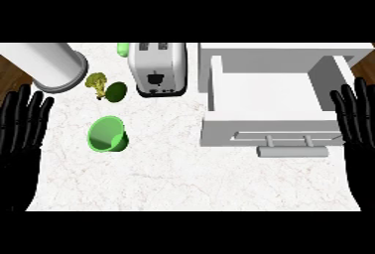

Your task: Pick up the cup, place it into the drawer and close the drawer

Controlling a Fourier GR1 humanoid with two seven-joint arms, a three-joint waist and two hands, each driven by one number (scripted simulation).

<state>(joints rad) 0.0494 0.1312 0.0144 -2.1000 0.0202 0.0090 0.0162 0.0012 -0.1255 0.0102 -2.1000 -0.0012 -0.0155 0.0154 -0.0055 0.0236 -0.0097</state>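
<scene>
A green cup (pixel 108 133) stands upright on the white marble counter (pixel 183 173), left of centre, its mouth facing up. The white drawer (pixel 267 92) stands pulled open at the right, its inside bare, with a grey handle (pixel 293 149) on its front. My left hand (pixel 21 124) rests open at the left edge, fingers up, well left of the cup. My right hand (pixel 355 119) rests open at the right edge, fingers up, beside the drawer's right wall.
A silver toaster (pixel 157 68) stands at the back centre. A large white cylinder (pixel 47 64) sits at the back left. A broccoli floret (pixel 96 83) and an avocado (pixel 116 91) lie behind the cup. A small green object (pixel 122 48) lies left of the toaster.
</scene>
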